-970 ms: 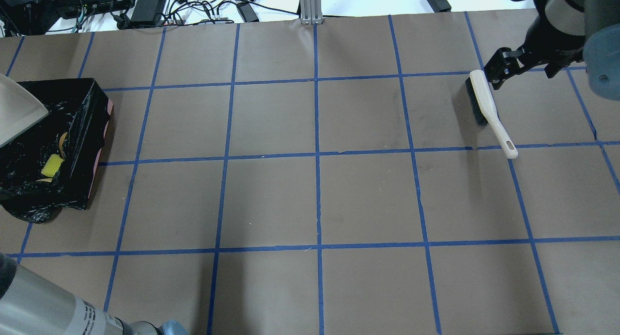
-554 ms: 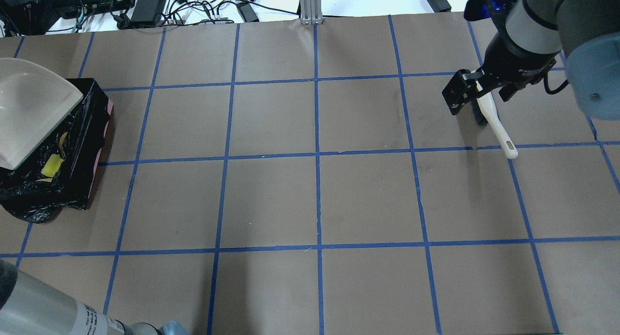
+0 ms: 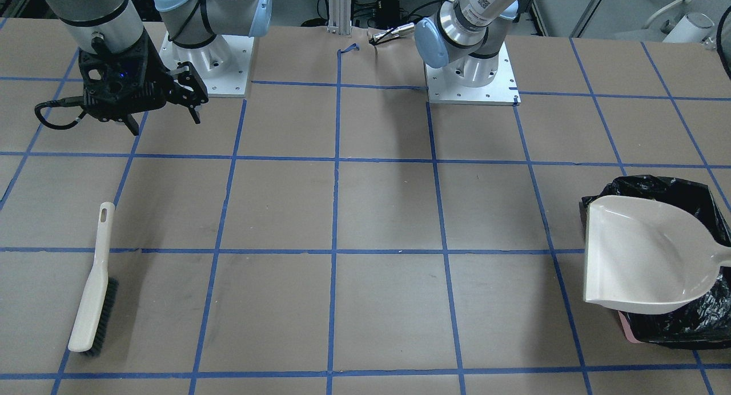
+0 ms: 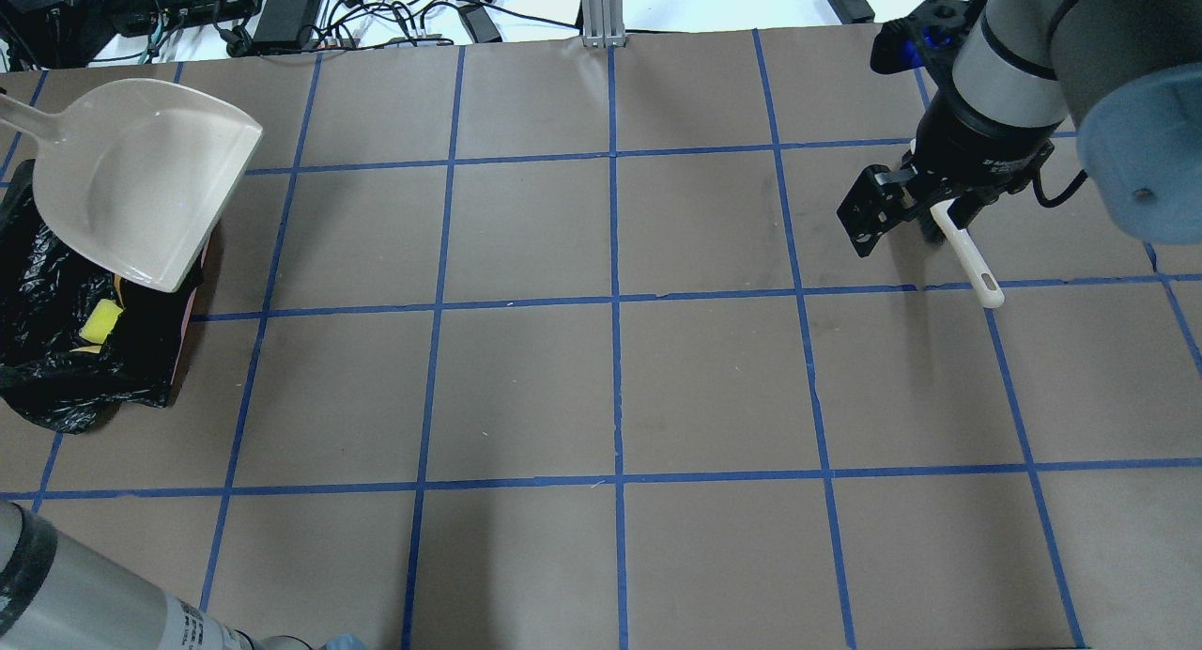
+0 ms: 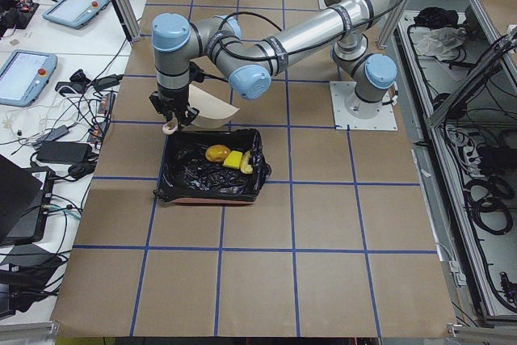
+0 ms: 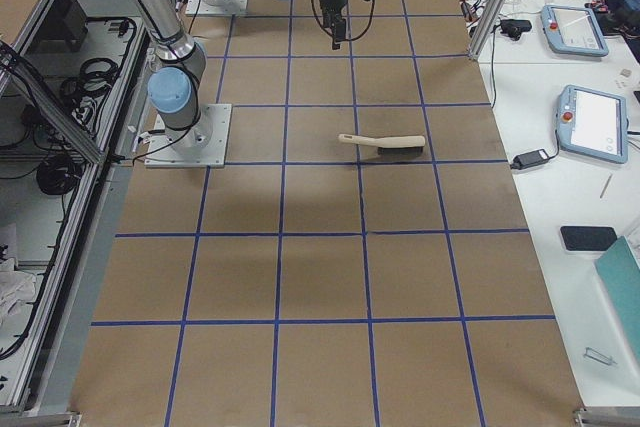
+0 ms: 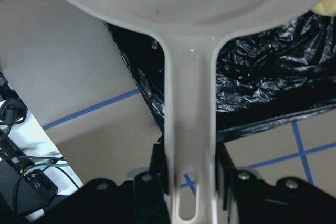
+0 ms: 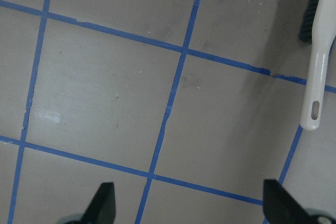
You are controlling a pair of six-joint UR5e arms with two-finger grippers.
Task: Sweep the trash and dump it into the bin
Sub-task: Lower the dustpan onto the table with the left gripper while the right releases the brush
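Note:
The bin [image 4: 56,387] with its crinkled black bag stands at the table's left end; it also shows in the front view [image 3: 694,326] and the left view [image 5: 194,183]. The trash lies inside: the orange-yellow potato shape [image 5: 216,153], the yellow-green wedge [image 5: 233,159] [image 4: 99,321] and the pale slice [image 5: 247,166]. My left gripper [image 7: 189,174] is shut on the handle of the beige dustpan [image 4: 141,194], held over the bin. My right gripper [image 4: 869,208] [image 8: 191,208] is open and empty, above the table beside the brush [image 4: 977,272].
The brush [image 3: 91,286] lies flat on the table's right part, bristles down, handle toward the robot [image 8: 317,77]. Cables and power bricks [image 4: 282,7] lie beyond the far edge. A metal post [image 4: 601,7] stands at the far middle.
The dustpan has swung out from the left edge and now hangs further over the bin's far side. My right gripper has moved left and nearer, away from the brush head. The brush has not moved.

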